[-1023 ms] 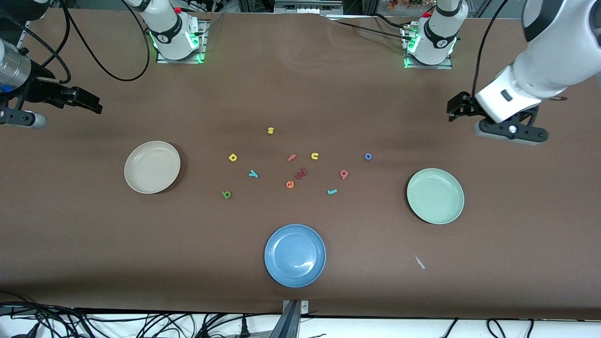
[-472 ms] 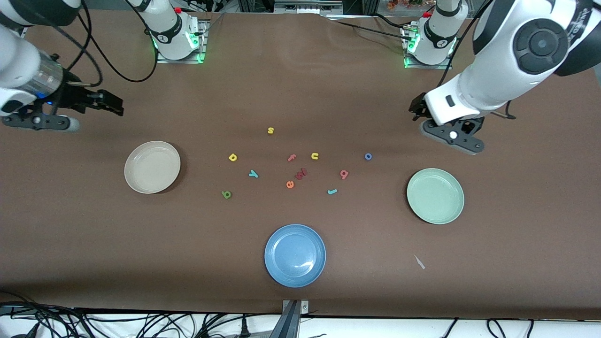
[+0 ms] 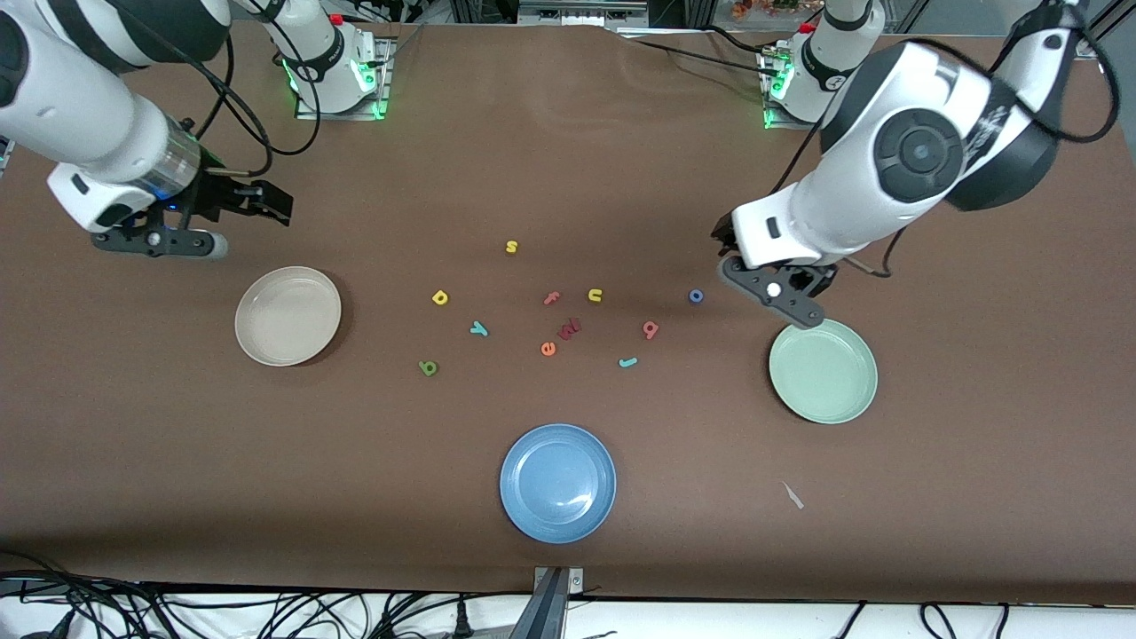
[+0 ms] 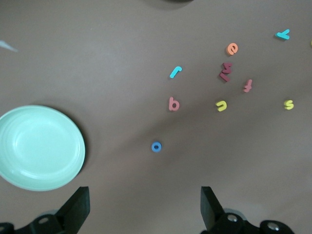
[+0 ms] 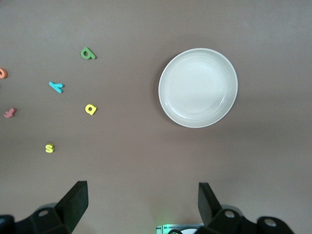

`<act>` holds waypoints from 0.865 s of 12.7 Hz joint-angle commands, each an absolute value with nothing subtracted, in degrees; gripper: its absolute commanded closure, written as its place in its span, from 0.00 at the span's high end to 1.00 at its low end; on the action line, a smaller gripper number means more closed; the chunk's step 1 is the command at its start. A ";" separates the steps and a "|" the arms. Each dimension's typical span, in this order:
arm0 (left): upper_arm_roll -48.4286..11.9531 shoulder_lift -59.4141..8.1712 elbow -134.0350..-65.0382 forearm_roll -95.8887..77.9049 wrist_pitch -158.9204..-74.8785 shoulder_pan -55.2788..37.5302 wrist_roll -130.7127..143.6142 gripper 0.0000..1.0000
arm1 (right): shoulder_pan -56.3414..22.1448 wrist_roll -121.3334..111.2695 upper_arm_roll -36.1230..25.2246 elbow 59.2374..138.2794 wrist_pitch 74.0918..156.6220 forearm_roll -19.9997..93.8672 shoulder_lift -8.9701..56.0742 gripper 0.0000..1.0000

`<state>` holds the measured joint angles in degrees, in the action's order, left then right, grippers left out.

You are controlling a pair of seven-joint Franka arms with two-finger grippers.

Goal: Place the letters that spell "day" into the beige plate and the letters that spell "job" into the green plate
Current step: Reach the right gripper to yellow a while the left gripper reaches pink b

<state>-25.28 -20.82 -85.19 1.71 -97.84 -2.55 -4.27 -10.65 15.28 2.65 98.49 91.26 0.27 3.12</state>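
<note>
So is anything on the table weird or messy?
A little pale scrap lies alone on the table, nearer the camera than the green plate; it doesn't look like a letter, and I can't tell what it is. The foam letters sit scattered between the plates. Nothing is spilled or broken.

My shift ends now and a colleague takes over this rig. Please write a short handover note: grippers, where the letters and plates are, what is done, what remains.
Left gripper: open, empty, over the table by the blue o.
Right gripper: open, empty, over the table near the beige plate.
Yellow d, teal y, green a, teal j and pinkish-red b lie loose on the table between the plates.
Beige plate and green plate hold nothing.
Done: nothing placed. Left: all the letters.
</note>
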 commanded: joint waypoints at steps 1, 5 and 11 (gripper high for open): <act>-25.58 -26.44 -82.88 5.00 -101.23 -5.00 -5.45 1.00 | -11.51 16.17 2.72 100.80 92.02 0.88 3.34 1.00; -25.14 -33.11 -83.50 4.92 -109.05 -7.12 -3.70 1.00 | -13.18 23.17 3.51 108.69 104.20 1.23 3.60 1.00; -25.22 -41.38 -84.90 16.17 -117.66 -10.89 8.86 0.98 | -13.10 23.65 4.57 108.99 108.10 1.41 11.60 1.00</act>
<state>-25.18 -39.24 -85.33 13.65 -115.11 -9.07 4.53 -13.24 23.65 4.48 109.96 108.08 0.39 11.49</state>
